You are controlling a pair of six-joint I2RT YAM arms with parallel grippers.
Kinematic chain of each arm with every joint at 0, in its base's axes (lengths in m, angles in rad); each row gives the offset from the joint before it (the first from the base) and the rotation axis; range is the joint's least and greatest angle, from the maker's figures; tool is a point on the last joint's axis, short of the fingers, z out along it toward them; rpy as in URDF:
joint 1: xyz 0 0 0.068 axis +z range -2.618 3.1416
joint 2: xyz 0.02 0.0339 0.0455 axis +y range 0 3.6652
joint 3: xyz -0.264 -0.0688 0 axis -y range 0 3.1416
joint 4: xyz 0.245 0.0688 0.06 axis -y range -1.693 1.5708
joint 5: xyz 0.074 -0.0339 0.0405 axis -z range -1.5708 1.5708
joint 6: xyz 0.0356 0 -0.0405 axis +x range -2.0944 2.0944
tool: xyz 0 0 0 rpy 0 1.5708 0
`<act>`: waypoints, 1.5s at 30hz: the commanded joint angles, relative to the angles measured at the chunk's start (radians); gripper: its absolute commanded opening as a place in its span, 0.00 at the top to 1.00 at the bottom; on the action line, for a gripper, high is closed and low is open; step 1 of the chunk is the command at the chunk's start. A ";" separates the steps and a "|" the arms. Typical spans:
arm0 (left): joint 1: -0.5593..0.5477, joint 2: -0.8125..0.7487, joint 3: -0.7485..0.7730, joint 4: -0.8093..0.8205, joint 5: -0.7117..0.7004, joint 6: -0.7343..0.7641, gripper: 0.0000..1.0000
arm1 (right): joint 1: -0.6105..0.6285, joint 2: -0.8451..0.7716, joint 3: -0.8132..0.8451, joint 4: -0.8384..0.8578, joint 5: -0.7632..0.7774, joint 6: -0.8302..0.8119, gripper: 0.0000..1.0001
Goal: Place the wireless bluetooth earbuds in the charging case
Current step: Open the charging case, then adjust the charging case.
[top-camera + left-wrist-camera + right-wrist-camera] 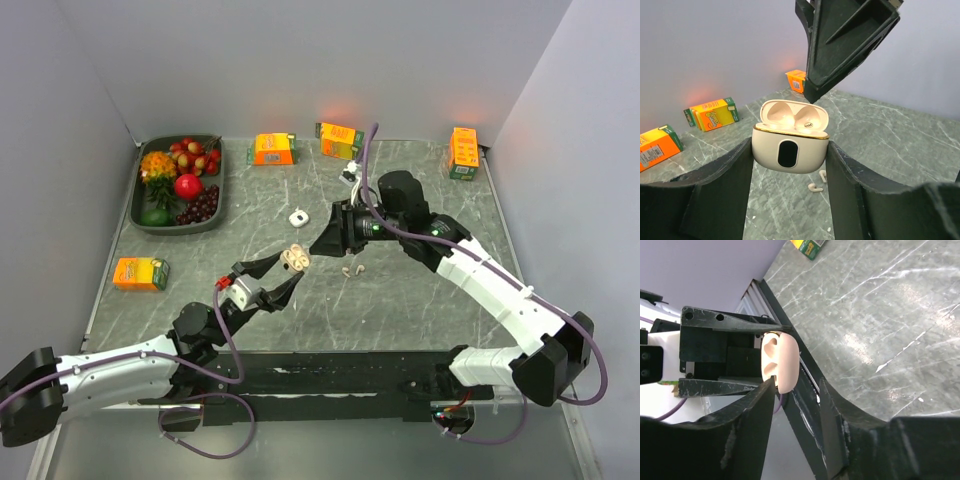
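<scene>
left fingers (pixel 715 185) are clamping the open charging case (pixel 790 152) and holding it above the desk (pixel 890 140), while the right fingers (pixel 740 435) are hanging parted, nothing between them, just over its wells. two earbuds are lying on the desk nearby, and a poor pinch is risking flicking one away or knocking the case askew. print on the orange cartons (pixel 712 113) and a mark (pixel 809 125) inside one well are showing too small to read
</scene>
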 commanded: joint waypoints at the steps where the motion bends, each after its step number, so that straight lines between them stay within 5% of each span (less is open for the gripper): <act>1: 0.003 -0.013 0.016 0.046 -0.022 -0.004 0.99 | 0.000 -0.033 0.005 0.011 0.011 -0.017 0.47; 7: 0.003 -0.002 0.020 0.040 -0.022 -0.005 0.99 | 0.015 -0.036 0.049 -0.033 0.070 -0.054 0.30; 19: 0.002 0.052 0.051 0.035 0.001 -0.004 0.99 | 0.093 0.036 0.140 -0.099 0.185 -0.106 0.28; 28: 0.002 0.053 0.065 0.037 0.023 -0.019 0.99 | 0.098 0.090 0.151 -0.107 0.212 -0.111 0.37; 37: 0.002 0.046 0.062 0.044 0.032 -0.022 0.99 | 0.096 0.107 0.151 -0.082 0.174 -0.105 0.64; 45: 0.000 0.032 0.056 0.051 0.034 -0.025 0.99 | 0.095 0.110 0.132 -0.061 0.116 -0.091 0.64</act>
